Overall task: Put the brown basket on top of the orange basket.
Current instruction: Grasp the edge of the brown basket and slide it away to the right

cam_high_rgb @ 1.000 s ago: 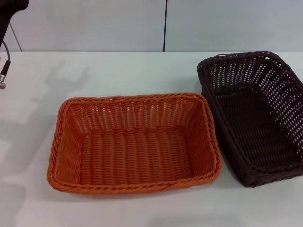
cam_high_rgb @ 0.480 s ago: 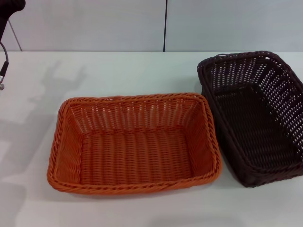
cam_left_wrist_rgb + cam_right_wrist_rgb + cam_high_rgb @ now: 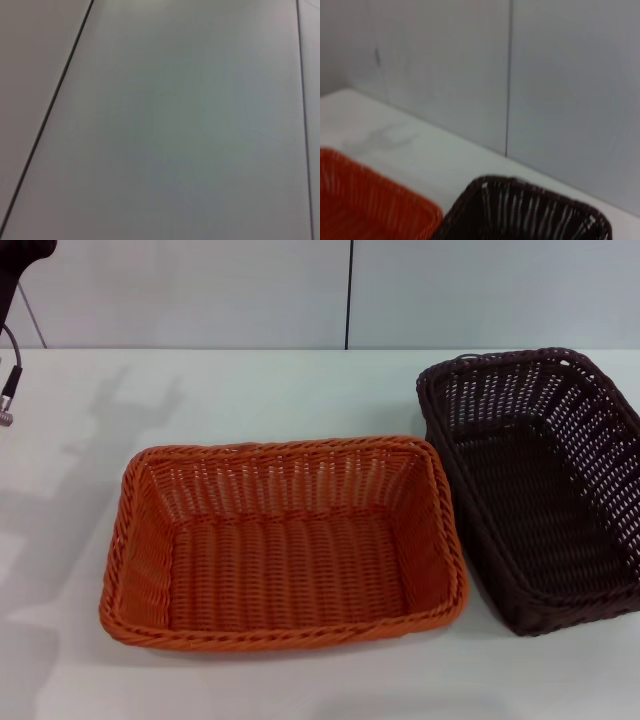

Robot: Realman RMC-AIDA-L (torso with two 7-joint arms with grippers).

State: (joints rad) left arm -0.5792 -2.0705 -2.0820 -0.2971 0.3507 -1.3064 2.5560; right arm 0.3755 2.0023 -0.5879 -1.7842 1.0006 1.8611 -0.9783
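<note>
The left gripper's fingers are spread. The right gripper does not appear in any view, so whether its fingers are spread or pressed together cannot be told. Only a dark part of the left arm (image 3: 22,265), with a cable hanging from it, shows in the top left corner of the head view. From that arm, the orange basket (image 3: 283,542) lies nearer the robot and toward its right, flat on the white table (image 3: 270,390), mouth up and empty. The brown basket (image 3: 537,483) sits farther to the right again, well apart from the left arm, also upright and empty on the table. The two baskets stand side by side: their rims come close at the orange basket's far right corner, and whether they touch there cannot be told. The head view alone shows the orange basket whole. The right wrist view shows only the far end of the brown basket (image 3: 525,212) and a corner of the orange basket (image 3: 367,202), just beside each other below the camera, with the grey panelled wall (image 3: 445,65) behind the table. The left wrist view shows only plain grey wall panels (image 3: 190,125) with dark seams, and neither basket.
</note>
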